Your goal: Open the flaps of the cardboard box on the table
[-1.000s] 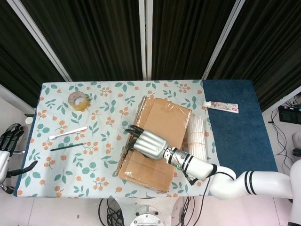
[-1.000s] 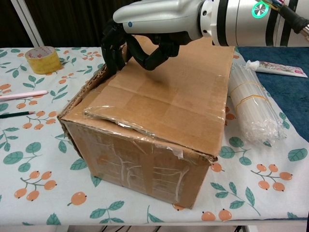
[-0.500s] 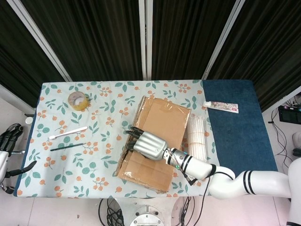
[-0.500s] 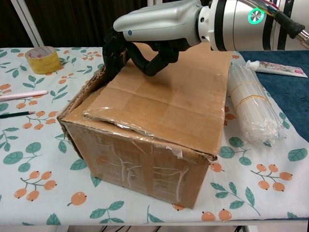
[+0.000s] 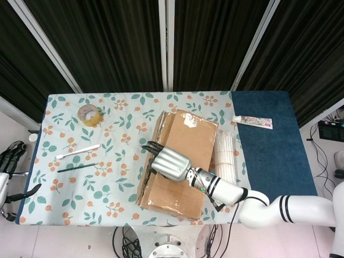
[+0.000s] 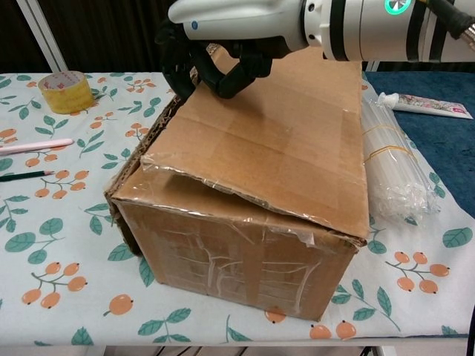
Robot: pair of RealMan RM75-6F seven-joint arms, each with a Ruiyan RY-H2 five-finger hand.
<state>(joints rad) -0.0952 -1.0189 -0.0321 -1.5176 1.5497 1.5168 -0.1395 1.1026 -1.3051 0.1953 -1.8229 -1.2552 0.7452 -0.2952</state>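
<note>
The table [image 5: 64, 199], floral-clothed with a blue end, bears a cardboard box [image 5: 180, 161], tape roll [image 5: 89, 114], pencil [image 5: 77, 167], tube [image 5: 252, 122] and bundled straws [image 5: 226, 156].

The cardboard box [image 5: 180, 161] sits near the desk's [image 5: 70, 193] front edge, its top flap partly lifted. The right hand [image 5: 169, 163] rests over the box's 9 o'clock edge, dark fingers [image 5: 151, 149] curled there. At 3 o'clock of the box lies a bundle of clear straws [image 5: 226, 157]; at 1 o'clock, a tube [image 5: 252, 122] on the blue cloth [image 5: 274, 156]. A tape roll [image 5: 89, 114], a white toothbrush [image 5: 78, 152] and a dark pencil [image 5: 78, 168] lie toward 9 and 10 o'clock. The left hand [image 5: 11, 158] hangs off the desk's left edge, holding nothing.
</note>
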